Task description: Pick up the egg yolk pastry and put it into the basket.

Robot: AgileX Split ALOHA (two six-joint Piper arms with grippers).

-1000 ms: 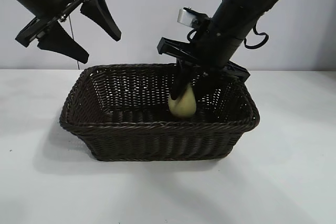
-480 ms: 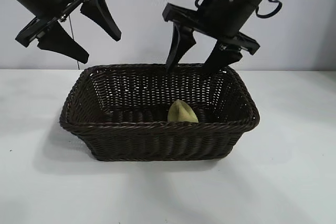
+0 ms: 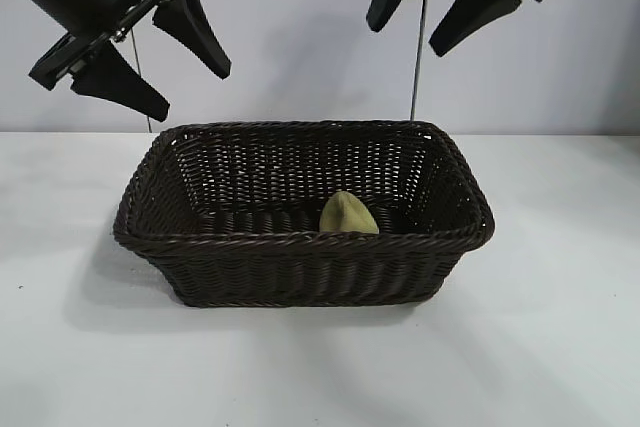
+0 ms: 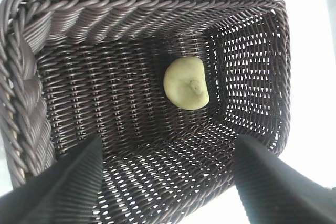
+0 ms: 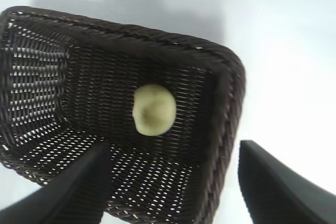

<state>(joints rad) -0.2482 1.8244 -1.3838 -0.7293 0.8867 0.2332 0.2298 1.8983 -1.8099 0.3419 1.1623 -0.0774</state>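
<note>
The egg yolk pastry (image 3: 349,216), a small pale yellow lump, lies on the floor of the dark brown wicker basket (image 3: 300,267), right of its middle. It also shows in the left wrist view (image 4: 186,84) and the right wrist view (image 5: 153,109). My right gripper (image 3: 408,35) hangs open and empty high above the basket's back right, at the top edge of the exterior view. My left gripper (image 3: 198,95) is open and empty, held high above the basket's left end. The basket shows in both wrist views (image 4: 31,103) (image 5: 226,108).
The basket stands on a white table (image 3: 560,347) in front of a pale wall. A thin vertical pole (image 3: 417,57) rises behind the basket at the right.
My right gripper let go of the pastry in the basket, opened, and rose well clear. The pastry settled on the basket floor. The left arm has not moved.
</note>
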